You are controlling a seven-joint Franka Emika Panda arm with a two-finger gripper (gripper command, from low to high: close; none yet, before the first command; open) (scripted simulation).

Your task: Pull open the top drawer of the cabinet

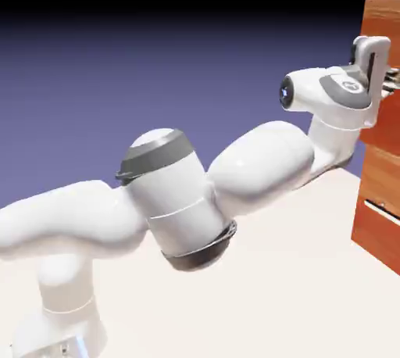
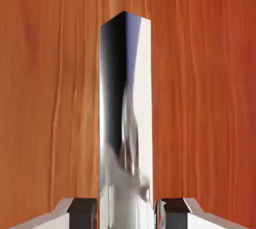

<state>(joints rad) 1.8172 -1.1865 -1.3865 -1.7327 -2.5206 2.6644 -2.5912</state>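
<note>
Reddish-brown wood grain of the top drawer (image 2: 50, 98) fills the hand view. Its silver bar handle (image 2: 125, 103) runs up the middle, large and close. My gripper (image 2: 127, 214) has one grey finger tip (image 2: 82, 209) a small gap away from each side of the bar, so it is open around the handle. In the exterior view the cabinet (image 1: 381, 216) stands at the right edge. My gripper (image 1: 388, 83) is pressed against the cabinet's upper front, where the hand hides the handle.
A lower drawer's silver handle (image 1: 383, 209) shows on the cabinet front below the hand. The pale tabletop (image 1: 297, 286) stretches between the robot's base and the cabinet. The arm's elbow (image 1: 176, 192) bulges over the middle of the table.
</note>
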